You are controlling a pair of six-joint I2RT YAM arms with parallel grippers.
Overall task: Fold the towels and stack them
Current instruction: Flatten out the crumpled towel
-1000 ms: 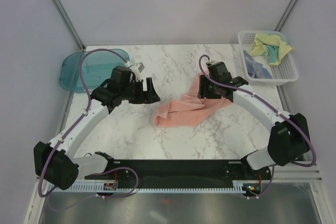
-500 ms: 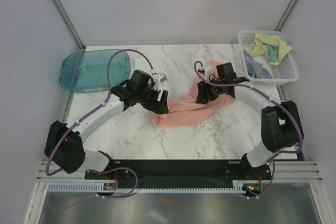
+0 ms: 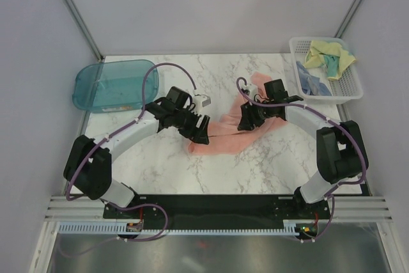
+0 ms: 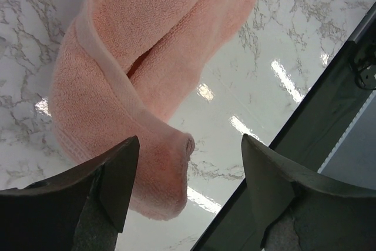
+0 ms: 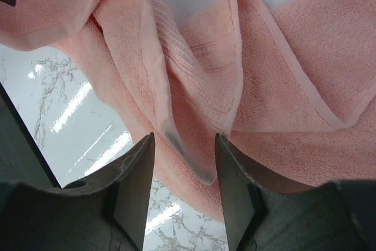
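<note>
A salmon-pink towel (image 3: 220, 140) lies crumpled in a long diagonal heap mid-table. My left gripper (image 3: 199, 133) hovers open over its near left end. In the left wrist view the rolled end of the towel (image 4: 135, 63) sits by the left finger, with bare marble under the rest of the left gripper (image 4: 189, 145). My right gripper (image 3: 246, 123) is open low over the towel's middle. A raised fold of the towel (image 5: 194, 86) stands between the fingers of the right gripper (image 5: 183, 145). A light blue towel (image 3: 311, 84) and a pale yellow towel with teal (image 3: 327, 54) lie in the basket.
The white mesh basket (image 3: 348, 96) stands at the back right corner. A teal translucent tray (image 3: 108, 84) sits at the back left. A black rail (image 4: 329, 104) runs along the near table edge, close to the left gripper.
My left arm has swung right and down to hover over the towel's near left end. My right gripper has shifted left over the towel's middle, and its jaws have narrowed slightly. The towel's far corner now shows.
</note>
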